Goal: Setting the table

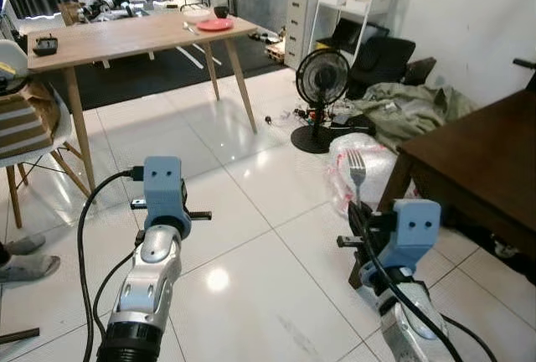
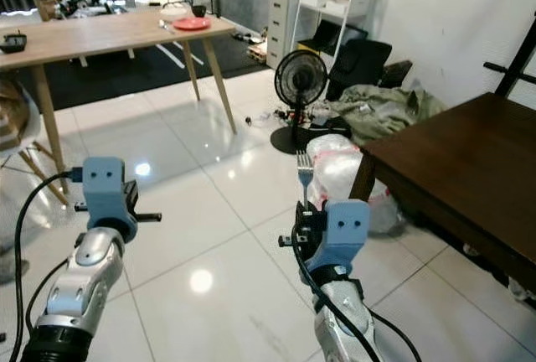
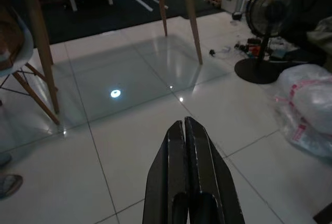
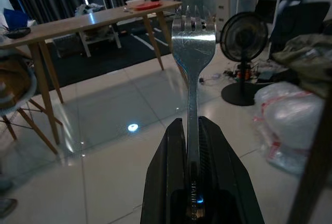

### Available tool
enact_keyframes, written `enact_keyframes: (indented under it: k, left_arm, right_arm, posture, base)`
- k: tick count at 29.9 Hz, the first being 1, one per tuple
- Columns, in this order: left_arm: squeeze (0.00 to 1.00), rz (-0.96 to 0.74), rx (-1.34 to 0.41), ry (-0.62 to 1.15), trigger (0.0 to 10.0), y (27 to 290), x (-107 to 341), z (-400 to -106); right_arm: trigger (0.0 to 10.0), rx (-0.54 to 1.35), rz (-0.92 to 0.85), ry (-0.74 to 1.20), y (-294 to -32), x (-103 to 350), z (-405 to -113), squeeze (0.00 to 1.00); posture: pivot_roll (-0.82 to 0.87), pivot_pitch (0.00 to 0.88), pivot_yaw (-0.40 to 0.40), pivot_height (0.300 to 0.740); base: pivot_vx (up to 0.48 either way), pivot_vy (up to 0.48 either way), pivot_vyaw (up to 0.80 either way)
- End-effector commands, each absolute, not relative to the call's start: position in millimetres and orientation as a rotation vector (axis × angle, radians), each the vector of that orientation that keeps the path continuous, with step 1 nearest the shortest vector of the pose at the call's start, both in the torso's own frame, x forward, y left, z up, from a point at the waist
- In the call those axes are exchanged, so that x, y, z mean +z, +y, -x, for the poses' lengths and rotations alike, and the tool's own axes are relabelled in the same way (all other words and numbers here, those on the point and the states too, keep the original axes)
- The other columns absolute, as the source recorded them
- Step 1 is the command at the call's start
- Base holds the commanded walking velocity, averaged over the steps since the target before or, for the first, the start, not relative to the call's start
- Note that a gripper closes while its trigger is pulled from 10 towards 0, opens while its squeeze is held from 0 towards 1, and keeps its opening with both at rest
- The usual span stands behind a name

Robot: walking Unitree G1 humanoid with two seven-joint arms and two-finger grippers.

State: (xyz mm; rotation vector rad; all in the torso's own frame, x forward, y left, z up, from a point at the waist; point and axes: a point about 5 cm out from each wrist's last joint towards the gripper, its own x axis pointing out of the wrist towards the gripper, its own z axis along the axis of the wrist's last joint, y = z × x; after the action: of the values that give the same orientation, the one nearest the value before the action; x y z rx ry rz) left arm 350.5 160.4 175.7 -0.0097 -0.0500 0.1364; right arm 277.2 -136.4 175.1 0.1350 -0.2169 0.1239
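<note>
Currently: right gripper (image 4: 189, 130), jaws clamped on fork (image 4: 193, 53) handle, tines upright, carried above the floor. Left gripper (image 3: 185, 141), jaws closed, empty. Destination surface (image 1: 126, 37) lies well ahead, bearing red plate (image 1: 215, 24). Advice: keep fork vertical and steady while walking; set beside plate.

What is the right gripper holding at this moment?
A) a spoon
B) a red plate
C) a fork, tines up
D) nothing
C: the right gripper is shut on the handle of a metal fork, whose tines stand upright above the fingers.
</note>
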Motion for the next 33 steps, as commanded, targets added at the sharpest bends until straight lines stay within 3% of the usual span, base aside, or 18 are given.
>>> enact_keyframes:
  k: [1, 26, 33]
  left_arm:
    - [0.0, 0.001, 0.142, -0.041, 10.0, 160.1, 172.1, -350.9]
    - [0.0, -0.009, 0.142, -0.049, 10.0, 161.3, 172.3, -351.2]
    - [0.0, -0.058, -0.254, -0.049, 10.0, 131.2, 164.4, -328.9]
  right_arm:
    - [10.0, 0.124, -0.134, -0.203, -137.4, 171.8, -275.8, 0.0]
    - [10.0, 0.123, -0.135, -0.212, -136.3, 172.3, -277.5, 0.0]
    - [10.0, -0.04, -0.054, -0.187, -165.7, 161.9, -282.9, 0.0]
  posture:
    - [-0.07, 0.046, 0.085, 0.74]
    - [-0.06, 0.048, 0.086, 0.74]
    - [-0.05, 0.049, 0.086, 0.74]
  base:
    - [0.469, 0.0, 0.0]
    - [0.466, 0.0, 0.0]
    - [0.467, 0.0, 0.0]
